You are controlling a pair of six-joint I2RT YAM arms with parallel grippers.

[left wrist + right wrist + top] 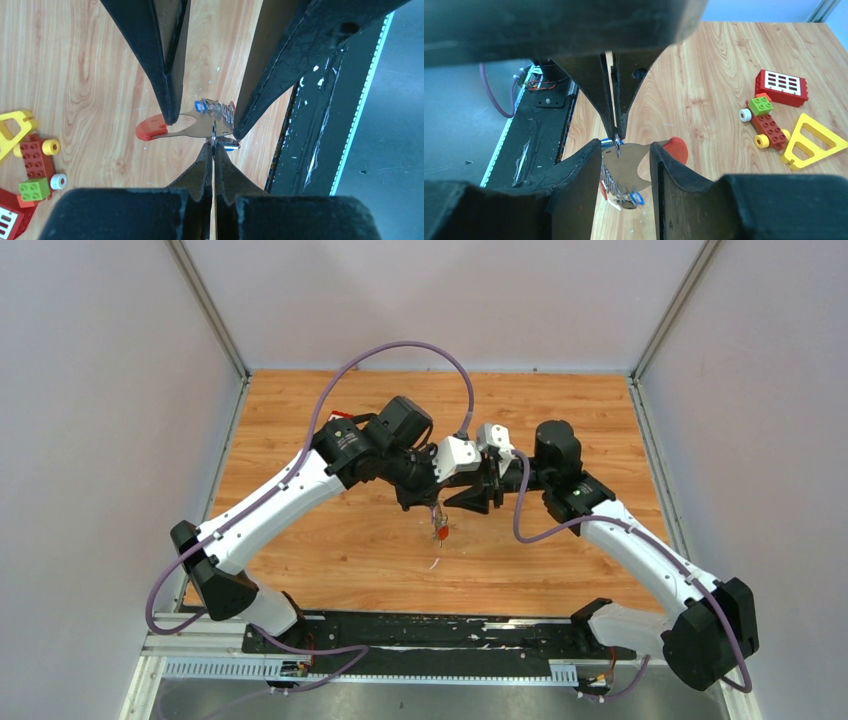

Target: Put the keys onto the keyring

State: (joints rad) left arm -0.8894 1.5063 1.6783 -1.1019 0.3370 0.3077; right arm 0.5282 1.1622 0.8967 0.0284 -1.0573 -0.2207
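Left wrist view: left tool (213, 147), entering from 6 o'clock, pinched shut on thin metal edge of keyring (187, 129). Keyring's red tip points to 9 o'clock. Right tool (202, 127), from 12 o'clock, half-parted, brackets the silver body; grip undetermined. Top external: left arm (270, 500) and right arm (640, 545) bend inward, wrists meeting over desk (330, 550).

No legible text or markings

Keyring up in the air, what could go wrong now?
The left fingers pinch only the thin edge of the keyring, so it might twist or slip down to the table. The right fingers sit either side of the red-tipped silver piece, very near the left ones, so they could bump or knock it crooked.
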